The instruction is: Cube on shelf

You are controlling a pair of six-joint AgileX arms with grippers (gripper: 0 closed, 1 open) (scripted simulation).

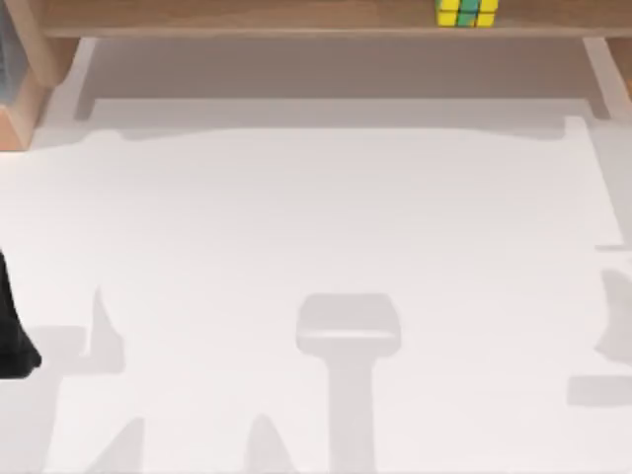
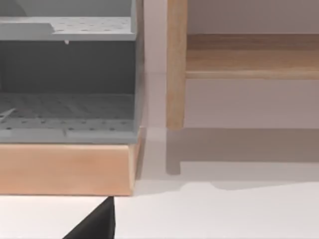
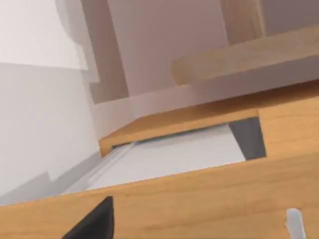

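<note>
The cube (image 1: 467, 12) sits on the shelf (image 1: 247, 18) toward its right end, near the front edge, so a nudge could topple it; whether either gripper is open I cannot tell.

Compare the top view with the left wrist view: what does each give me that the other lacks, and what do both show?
Top view alone: the cube resting on the shelf, right of centre, and part of the left arm at the table's left edge. Left wrist view alone: the perforated tiers of a grey rack. Both: the rack's wooden base, the shelf's upright support, the shelf board and the white table.
</note>
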